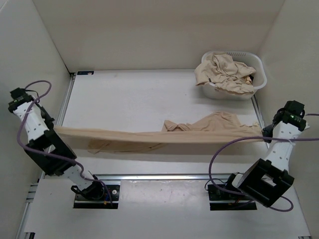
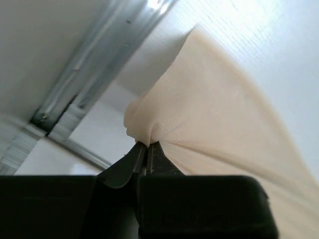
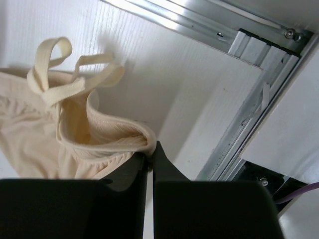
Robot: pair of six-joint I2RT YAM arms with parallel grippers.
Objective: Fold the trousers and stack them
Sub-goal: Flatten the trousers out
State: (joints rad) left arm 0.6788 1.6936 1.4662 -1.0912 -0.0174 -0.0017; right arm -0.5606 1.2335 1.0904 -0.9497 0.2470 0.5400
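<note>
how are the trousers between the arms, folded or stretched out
Stretched out, unfolded: the trousers run between the left gripper and right gripper, each shut on one end.

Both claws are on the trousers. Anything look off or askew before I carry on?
Yes. The trousers stretch in a strip between the left claw and the right claw, but not flat: they are bunched and twisted right of centre, and a drawstring loops loose by the right claw.

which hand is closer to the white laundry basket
Right. The right hand sits at the table's right edge, just on the near side of the basket, pinching one end of the stretched trousers. The left hand holds the other end at the far left edge.
</note>
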